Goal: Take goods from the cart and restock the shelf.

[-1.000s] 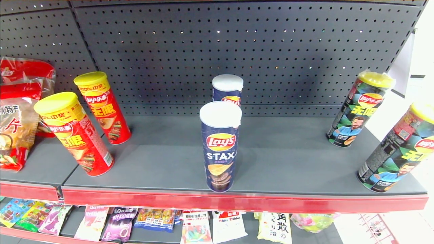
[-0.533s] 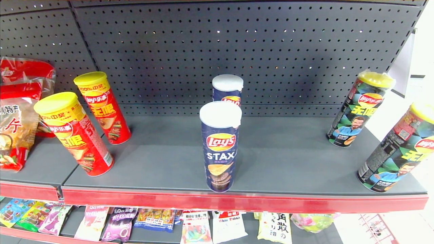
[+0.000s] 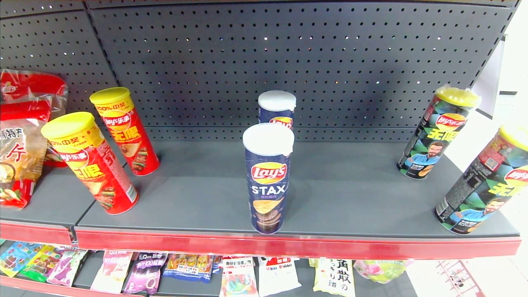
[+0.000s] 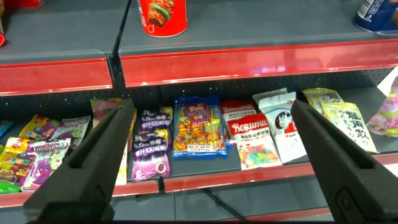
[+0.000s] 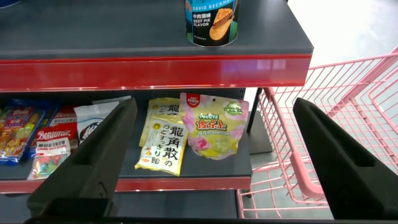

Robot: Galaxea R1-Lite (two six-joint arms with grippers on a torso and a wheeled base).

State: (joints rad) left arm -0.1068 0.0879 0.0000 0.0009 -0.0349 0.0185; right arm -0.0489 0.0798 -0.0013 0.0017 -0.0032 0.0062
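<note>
Shelf (image 3: 338, 198): stock unmoved since earlier | blue can (image 3: 267, 181) upright at front edge | left gripper (image 4: 211, 106) spread wide, empty | right gripper (image 5: 216, 102) spread wide, empty, near cart (image 5: 323, 134)

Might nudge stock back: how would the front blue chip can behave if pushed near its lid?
The front blue can is tall, narrow and upright, so a high push probably tips it. It stands at the shelf's red front edge, so it could fall off. Round wall: likely rolls if toppled.
</note>
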